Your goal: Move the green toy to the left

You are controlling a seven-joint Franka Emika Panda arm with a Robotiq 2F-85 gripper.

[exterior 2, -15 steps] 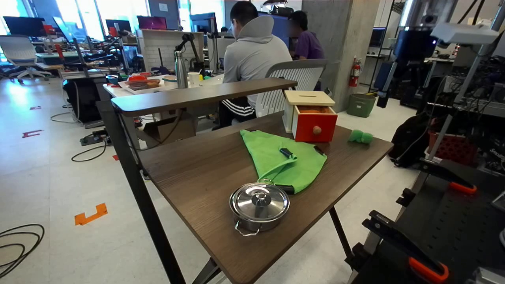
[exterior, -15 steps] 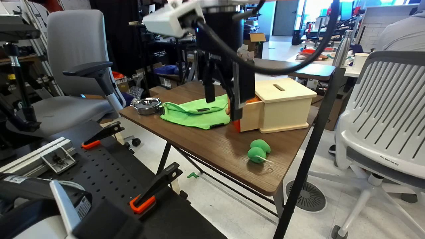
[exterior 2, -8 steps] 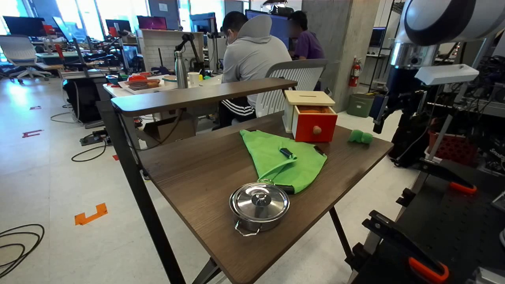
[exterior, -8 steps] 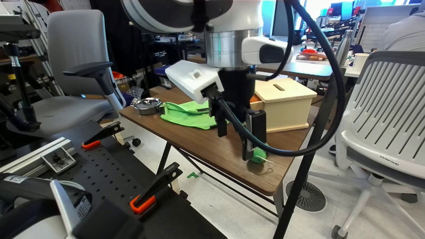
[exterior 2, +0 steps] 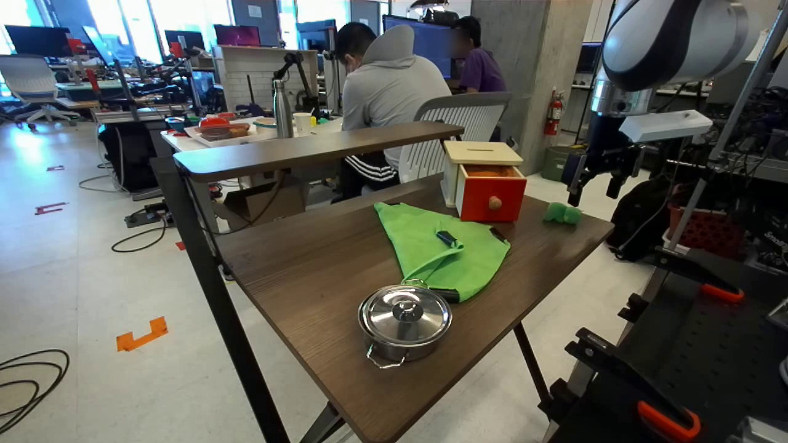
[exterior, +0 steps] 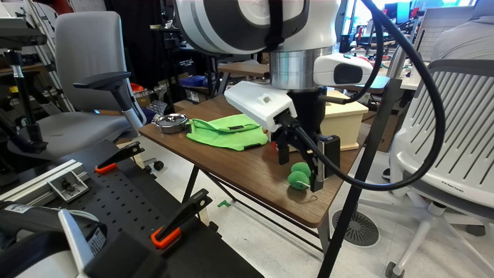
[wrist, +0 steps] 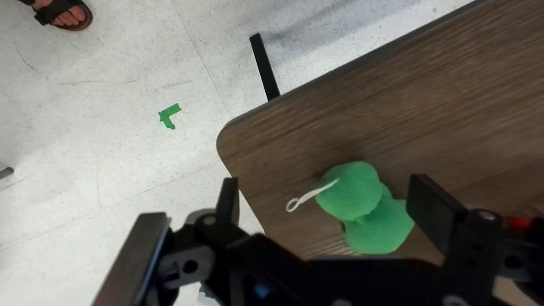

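Green toy [exterior: 298,178], string [exterior: 304,184] partly hidden by the spread pincer [exterior: 300,174] in an exterior view

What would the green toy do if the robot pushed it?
The green toy has two rounded lumps, so it might wobble or roll crookedly. Its matte surface probably isn't very slippery. The thin white cord sticking from it may flop or drag.

Wooden box [exterior: 342,124] partly behind claw [exterior: 300,171]
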